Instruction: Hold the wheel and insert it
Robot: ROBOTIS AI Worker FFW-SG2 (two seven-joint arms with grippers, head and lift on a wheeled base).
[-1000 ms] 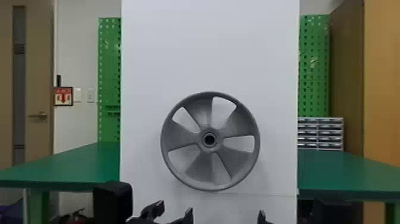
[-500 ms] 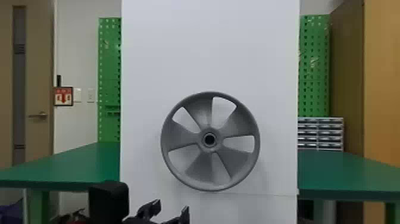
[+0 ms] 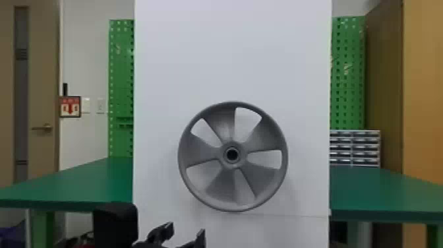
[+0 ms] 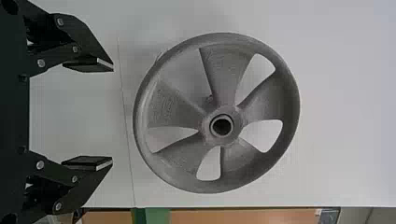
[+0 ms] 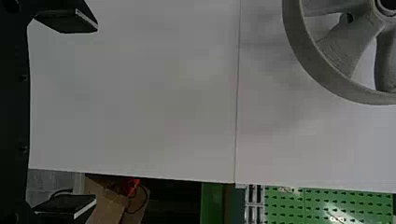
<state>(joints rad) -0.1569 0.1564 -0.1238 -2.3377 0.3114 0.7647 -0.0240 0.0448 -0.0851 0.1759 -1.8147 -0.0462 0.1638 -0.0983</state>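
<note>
In the head view my left gripper (image 3: 187, 232) stands open at the bottom edge, below and left of the grey wheel (image 3: 211, 183), which is mounted against a white upright panel (image 3: 230, 59). The left wrist view has that gripper (image 4: 112, 114) with its two fingers wide apart, facing the wheel's rim (image 4: 140, 126) with nothing between them. Seen from the right wrist, my right gripper (image 5: 95, 114) is open and empty in front of the panel, and part of the wheel (image 5: 310, 56) lies farther off. Neither gripper touches the wheel.
Green tables (image 3: 82, 181) extend on both sides of the panel, with green pegboards (image 3: 347, 72) and a small drawer unit (image 3: 356, 148) behind. A cardboard box (image 5: 105, 205) stands beyond the panel's edge in the right wrist view.
The right gripper's fingertip, earlier at the head view's bottom edge, has dropped out of that view. My left gripper has shifted slightly to the left. The wheel has stayed put.
</note>
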